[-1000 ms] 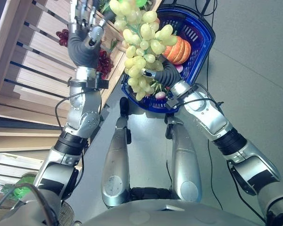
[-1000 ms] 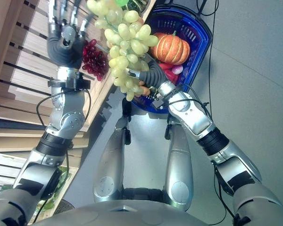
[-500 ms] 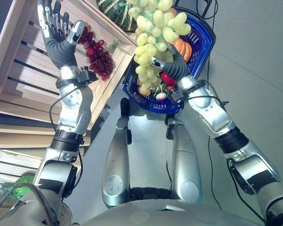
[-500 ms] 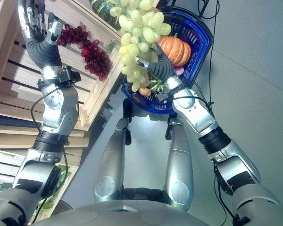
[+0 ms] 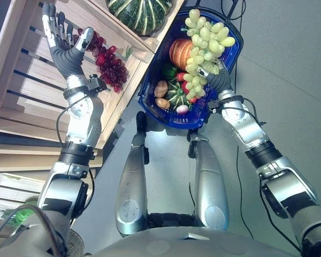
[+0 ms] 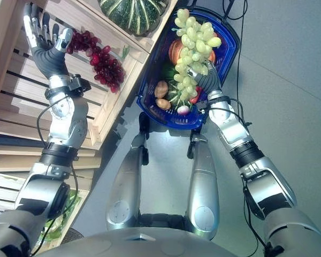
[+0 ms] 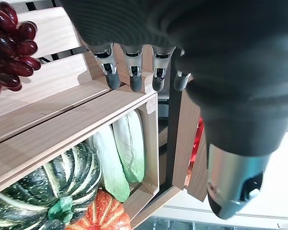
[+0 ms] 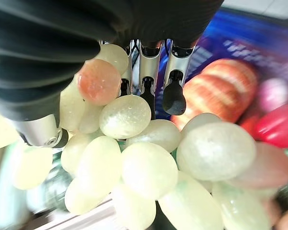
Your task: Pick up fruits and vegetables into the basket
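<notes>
Grey floor, blue basket (image 5: 232,48) beside wooden crates: right hand (image 5: 218,81) clasps green grape bunch (image 5: 203,43), long axis hanging directly over the basket; left hand (image 5: 64,45), fingers spread, idles beside red grapes (image 5: 109,64).

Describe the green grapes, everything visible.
The green grapes are one big bunch of pale yellow-green, glossy oval fruit. The right hand is curled round the bunch, holding it above the blue basket, over the orange pumpkin and the other produce there. Close up, one grape looks pinkish.
</notes>
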Available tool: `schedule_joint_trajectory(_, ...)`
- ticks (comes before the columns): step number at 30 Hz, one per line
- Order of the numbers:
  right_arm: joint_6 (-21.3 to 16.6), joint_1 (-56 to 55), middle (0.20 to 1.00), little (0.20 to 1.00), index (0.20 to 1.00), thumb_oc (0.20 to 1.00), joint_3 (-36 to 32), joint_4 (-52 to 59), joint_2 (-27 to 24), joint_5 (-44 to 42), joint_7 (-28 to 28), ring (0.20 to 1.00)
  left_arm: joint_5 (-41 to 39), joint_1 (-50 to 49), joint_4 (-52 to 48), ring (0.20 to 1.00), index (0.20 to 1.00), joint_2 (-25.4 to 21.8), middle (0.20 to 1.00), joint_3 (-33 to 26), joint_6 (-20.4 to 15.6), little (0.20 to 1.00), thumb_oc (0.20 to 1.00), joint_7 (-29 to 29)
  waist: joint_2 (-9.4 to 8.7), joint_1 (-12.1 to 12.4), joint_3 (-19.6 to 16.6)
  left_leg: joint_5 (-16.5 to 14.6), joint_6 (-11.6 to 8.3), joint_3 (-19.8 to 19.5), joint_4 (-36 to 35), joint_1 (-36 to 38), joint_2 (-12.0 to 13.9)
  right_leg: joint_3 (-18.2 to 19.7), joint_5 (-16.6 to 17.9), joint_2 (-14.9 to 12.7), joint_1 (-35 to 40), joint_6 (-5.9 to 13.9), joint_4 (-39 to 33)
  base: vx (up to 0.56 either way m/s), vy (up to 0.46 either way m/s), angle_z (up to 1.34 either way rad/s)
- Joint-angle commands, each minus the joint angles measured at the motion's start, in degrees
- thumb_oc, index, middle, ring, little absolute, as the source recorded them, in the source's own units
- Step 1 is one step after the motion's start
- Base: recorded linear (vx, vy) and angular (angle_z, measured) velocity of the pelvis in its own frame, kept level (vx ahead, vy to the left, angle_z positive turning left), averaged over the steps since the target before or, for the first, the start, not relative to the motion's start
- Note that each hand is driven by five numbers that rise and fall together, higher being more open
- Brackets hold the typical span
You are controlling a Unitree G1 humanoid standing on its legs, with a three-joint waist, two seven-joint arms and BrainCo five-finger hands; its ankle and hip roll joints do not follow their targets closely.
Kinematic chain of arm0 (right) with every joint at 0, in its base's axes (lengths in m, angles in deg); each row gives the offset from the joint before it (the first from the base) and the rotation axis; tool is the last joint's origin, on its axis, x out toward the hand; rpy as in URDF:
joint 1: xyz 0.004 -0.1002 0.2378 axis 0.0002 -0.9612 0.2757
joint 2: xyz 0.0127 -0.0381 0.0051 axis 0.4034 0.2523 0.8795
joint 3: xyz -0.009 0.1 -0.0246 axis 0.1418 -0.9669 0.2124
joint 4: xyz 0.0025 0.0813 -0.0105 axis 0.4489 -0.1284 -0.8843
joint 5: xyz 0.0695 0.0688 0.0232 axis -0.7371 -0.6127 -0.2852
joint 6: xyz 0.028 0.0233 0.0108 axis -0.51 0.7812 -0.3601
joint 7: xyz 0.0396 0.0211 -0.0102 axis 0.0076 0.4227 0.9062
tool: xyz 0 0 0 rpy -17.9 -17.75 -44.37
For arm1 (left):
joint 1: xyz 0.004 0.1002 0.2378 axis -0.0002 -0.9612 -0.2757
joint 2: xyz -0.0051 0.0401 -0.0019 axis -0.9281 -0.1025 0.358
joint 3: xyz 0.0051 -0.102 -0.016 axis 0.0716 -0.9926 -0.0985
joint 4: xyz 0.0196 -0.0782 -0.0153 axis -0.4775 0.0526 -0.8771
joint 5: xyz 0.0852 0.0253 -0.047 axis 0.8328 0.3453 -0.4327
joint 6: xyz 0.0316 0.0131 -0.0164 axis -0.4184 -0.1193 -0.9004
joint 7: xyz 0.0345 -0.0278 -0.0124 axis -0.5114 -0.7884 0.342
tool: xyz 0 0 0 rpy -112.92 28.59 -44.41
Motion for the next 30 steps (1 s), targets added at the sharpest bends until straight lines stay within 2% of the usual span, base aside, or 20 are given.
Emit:
schedule_joint_trajectory(1,-3.47,5.13,0.2,0.2,0.2,0.2,-0.21,-2.73,0.1,-1.45,0.01,0.2,-0.26,3.27,1.06,1.0,1.0,-1.34,1.0,-1.16,-4.39,1.0,1.0,0.53,2.28,-0.22,-1.58,-6.79,3.24,2.84,5.26,-1.53,-5.34,-5.41,-3.23,2.61,5.54,-0.61,-4.52,0.0,0.0,0.0)
schedule_joint_trajectory(6,-0.95,9.42,0.2,0.2,0.2,0.2,1.28,-13.31,-0.08,-2.99,2.1,0.2,1.02,6.04,2.81,1.0,1.0,-1.79,1.0,0.34,-3.13,1.0,1.0,-0.17,3.02,0.62,-1.58,-6.73,3.17,2.53,5.4,-2.08,-5.57,-5.79,-3.19,2.26,5.06,-0.62,-4.36,0.0,0.0,0.0)
schedule_joint_trajectory(9,0.18,12.1,0.2,0.2,0.2,0.2,1.51,-20.34,0.07,-1.53,4.12,0.2,4.29,7.91,4.48,1.0,1.0,-2.47,1.0,1.32,-0.47,1.0,1.0,-2.09,3.54,1.2,-1.58,-6.66,3.24,2.36,5.5,-2.37,-5.71,-5.98,-3.16,2.09,4.77,-0.55,-4.19,-0.01,-0.006,0.03)
schedule_joint_trajectory(10,0.78,13.47,0.2,0.2,0.2,0.2,1.67,-23.75,-0.13,-0.57,5.23,0.2,6.53,8.91,5.91,1.0,1.0,-3.42,1.0,2.11,1.82,1.0,1.0,-3.87,3.87,1.51,-1.58,-6.52,3.27,2.34,5.51,-2.47,-5.82,-6.16,-3.09,1.99,4.68,-0.51,-4.16,-0.01,-0.004,0.04)
schedule_joint_trajectory(11,0.77,13.66,0.2,0.2,0.2,0.2,1.68,-24.1,-0.14,-0.57,5.35,0.2,6.66,9.05,6.04,1.0,1.0,-3.51,1.0,2.19,2.05,1.0,1.0,-4.03,3.89,1.54,-1.58,-6.51,3.27,2.32,5.52,-2.53,-5.83,-6.18,-3.08,1.98,4.63,-0.5,-4.15,-0.01,-0.005,0.04)
schedule_joint_trajectory(13,1.99,16.19,0.2,0.2,0.2,0.2,2.0,-28.94,-0.49,-0.34,6.46,0.2,10.58,11.03,10.2,1.0,1.0,-5.76,1.0,3.58,6.83,1.0,1.0,-6.92,4.38,1.87,-1.58,-6.44,3.27,2.23,5.94,-2.86,-5.85,-6.32,-3.13,1.84,4.27,-0.41,-3.63,-0.01,0.002,0.02)
schedule_joint_trajectory(18,3.34,19.73,0.2,0.2,0.2,0.2,3.53,-35.27,-0.97,1.19,8.69,0.2,14.74,14.34,18.55,1.0,1.0,-9.54,1.0,6.58,11.95,1.0,1.0,-11.74,5.03,1.92,-1.58,-6.08,3.2,2.37,6.29,-3.25,-5.81,-6.13,-3.1,1.87,3.6,-0.39,-3.0,0.0,0.026,0.0)
schedule_joint_trajectory(21,4.73,21.1,0.2,0.2,0.2,0.2,4.24,-37.51,-0.99,1.52,9.24,0.2,15.71,15.79,22.39,1.0,1.0,-10.83,1.0,7.91,13.3,1.0,1.0,-12.67,5.24,1.89,-1.58,-5.93,3.19,2.47,6.47,-3.5,-5.78,-6.02,-3.07,1.85,3.26,-0.44,-2.77,0.0,0.024,0.0)
schedule_joint_trajectory(24,6.32,22.17,0.266,0.266,0.266,0.266,4.55,-38.8,-0.75,2.12,9.29,0.266,17.04,16.45,24.99,1.0,1.0,-11.02,1.0,8.91,14.08,1.0,1.0,-13.63,5.4,1.92,-1.58,-5.71,3.27,2.53,6.26,-3.7,-5.77,-6.0,-2.98,1.94,2.96,-0.47,-2.85,0.0,0.0,0.0)
schedule_joint_trajectory(25,6.32,22.17,0.266,0.266,0.266,0.266,4.55,-38.8,-0.75,2.12,9.29,0.266,17.04,16.45,24.99,1.0,1.0,-11.02,1.0,8.91,14.08,1.0,1.0,-13.63,5.4,1.92,-1.58,-5.71,3.27,2.53,6.26,-3.7,-5.77,-6.0,-2.98,1.94,2.96,-0.47,-2.85,0.0,0.0,0.0)
schedule_joint_trajectory(26,6.97,22.58,0.385,0.385,0.385,0.385,4.68,-39.21,-0.57,2.08,9.02,0.385,18.32,16.59,25.78,1.0,1.0,-10.91,1.0,9.49,14.53,1.0,1.0,-14.18,5.45,1.98,-1.58,-5.65,3.28,2.46,6.18,-3.82,-5.8,-6.04,-2.95,1.95,2.82,-0.43,-2.86,0.0,0.0,0.0)
schedule_joint_trajectory(28,7.54,23.17,1.0,1.0,1.0,1.0,4.73,-39.7,-0.27,2.27,8.73,1.0,20.71,16.64,26.7,1.0,1.0,-10.73,1.0,10.15,14.7,1.0,1.0,-14.98,5.53,2.1,-1.58,-5.53,3.32,2.38,6.08,-3.98,-5.86,-6.09,-2.88,2.02,2.64,-0.41,-2.88,0.0,0.0,0.0)
schedule_joint_trajectory(30,8.25,23.47,1.0,1.0,1.0,1.0,4.88,-39.72,-0.16,2.12,8.63,1.0,24.25,16.79,27.11,1.0,1.0,-10.84,1.0,10.94,15.89,1.0,1.0,-15.76,5.58,2.11,-1.58,-5.43,3.27,2.46,6.05,-4.2,-5.81,-6.06,-2.78,2.01,2.44,-0.39,-2.95,0.0,0.0,0.0)
